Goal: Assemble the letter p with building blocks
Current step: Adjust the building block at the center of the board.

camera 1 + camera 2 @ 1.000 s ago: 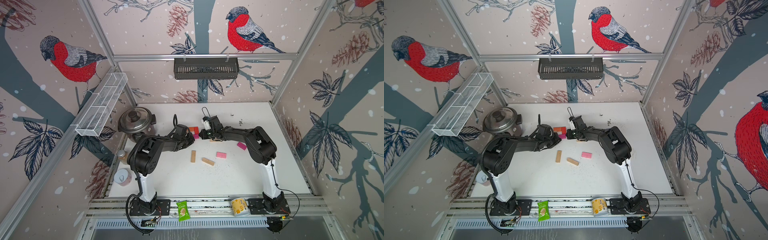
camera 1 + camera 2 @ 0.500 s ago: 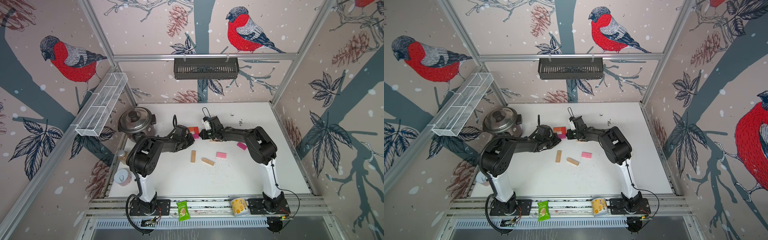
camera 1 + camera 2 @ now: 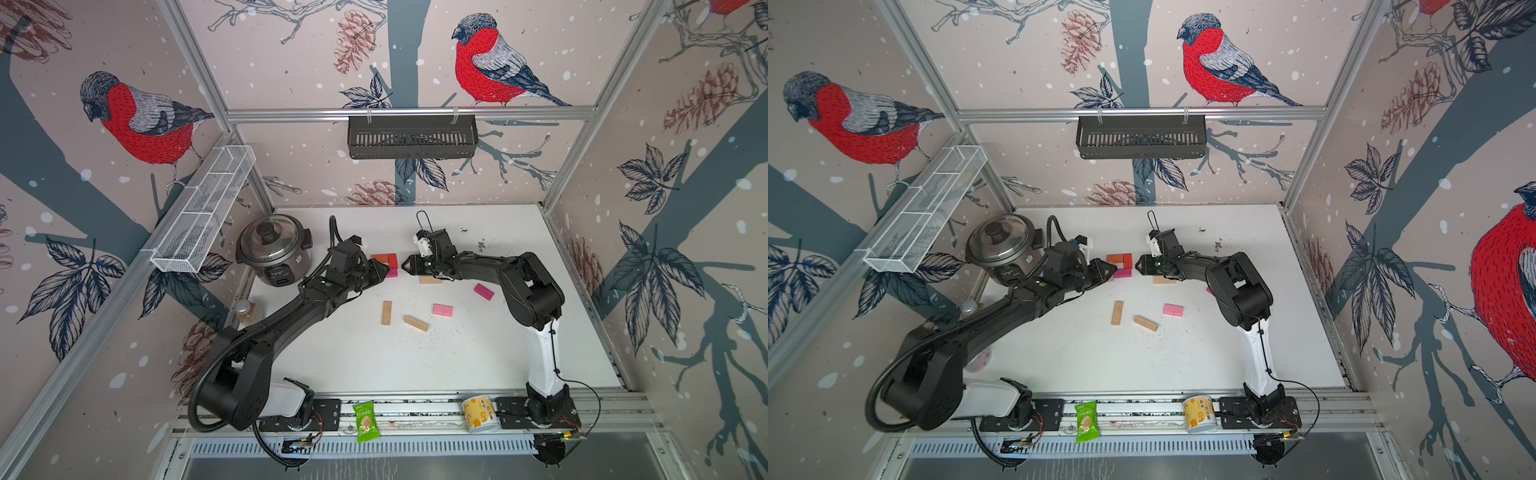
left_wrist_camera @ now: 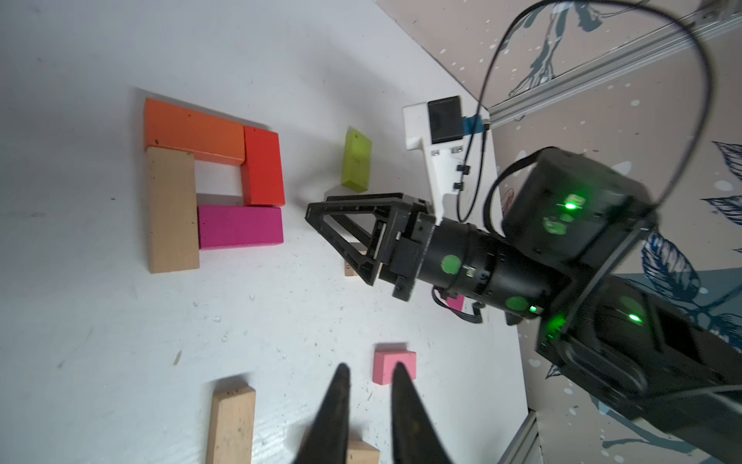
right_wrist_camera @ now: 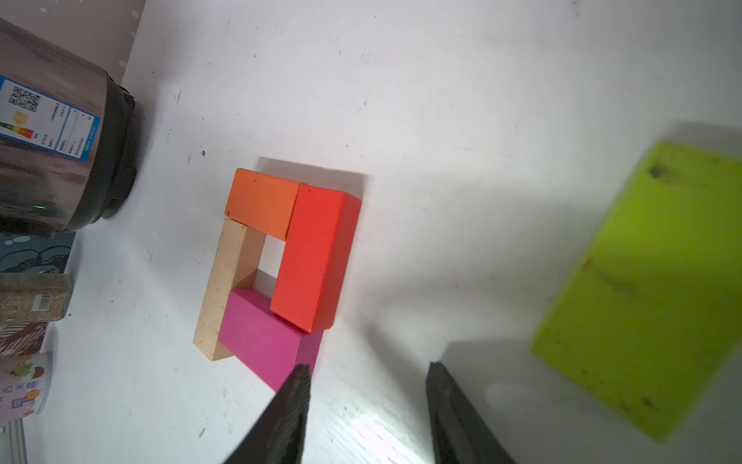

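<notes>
Forming a square, matte wooden bricks (image 4: 263, 166), left end effector (image 4: 370, 367) narrow, right end effector (image 5: 368, 367) wide.

2 arms reach inward; left pincer (image 4: 371, 367) narrowly parted, right pincer (image 5: 369, 367) wider.

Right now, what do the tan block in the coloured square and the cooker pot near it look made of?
Tan block: probably unpainted wood, matte, with faint grain and dark specks showing. Pot: apparently brushed metal, with a sheen and reflections on its wall.
</notes>
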Motion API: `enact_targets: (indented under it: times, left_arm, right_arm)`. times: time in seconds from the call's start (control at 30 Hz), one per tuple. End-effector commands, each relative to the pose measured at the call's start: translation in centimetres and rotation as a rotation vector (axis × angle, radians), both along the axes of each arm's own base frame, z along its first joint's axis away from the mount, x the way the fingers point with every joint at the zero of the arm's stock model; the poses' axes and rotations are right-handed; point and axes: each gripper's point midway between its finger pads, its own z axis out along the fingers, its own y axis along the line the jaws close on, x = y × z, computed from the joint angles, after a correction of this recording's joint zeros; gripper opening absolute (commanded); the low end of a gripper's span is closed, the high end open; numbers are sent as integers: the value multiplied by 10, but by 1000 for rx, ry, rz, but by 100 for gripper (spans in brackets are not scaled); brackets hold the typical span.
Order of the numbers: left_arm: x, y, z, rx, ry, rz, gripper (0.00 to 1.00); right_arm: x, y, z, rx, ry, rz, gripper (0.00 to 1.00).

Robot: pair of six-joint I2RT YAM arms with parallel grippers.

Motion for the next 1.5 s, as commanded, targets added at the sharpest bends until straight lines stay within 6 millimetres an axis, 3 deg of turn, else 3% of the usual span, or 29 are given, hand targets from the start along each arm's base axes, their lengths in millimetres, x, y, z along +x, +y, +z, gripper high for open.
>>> enact_targets:
  times: [0.0, 0.13, 0.3, 0.6, 0.93, 1.27, 1.47]
  left_arm:
    - [-16, 26, 4, 96, 16, 10, 45]
    - [-27, 55, 27, 111, -44, 28, 72]
    - [-37, 86, 39, 215, -153, 79, 96]
    - [-39, 102, 12, 179, -87, 39, 97]
    - [-38, 107, 9, 137, -91, 37, 97]
    - [-38, 108, 9, 132, -89, 34, 97]
    - [-38, 109, 8, 134, -85, 37, 97]
  right_arm:
    - [-11, -10, -18, -28, 104, -18, 61]
    - [-8, -5, -21, -12, 117, -11, 77]
    - [-3, 8, -29, 20, 153, 10, 88]
    - [-4, 33, -32, 32, 170, 46, 94]
    - [-17, 49, -35, 49, 189, 72, 94]
    - [-24, 48, -39, 47, 202, 63, 93]
    - [-16, 43, -38, 43, 197, 41, 93]
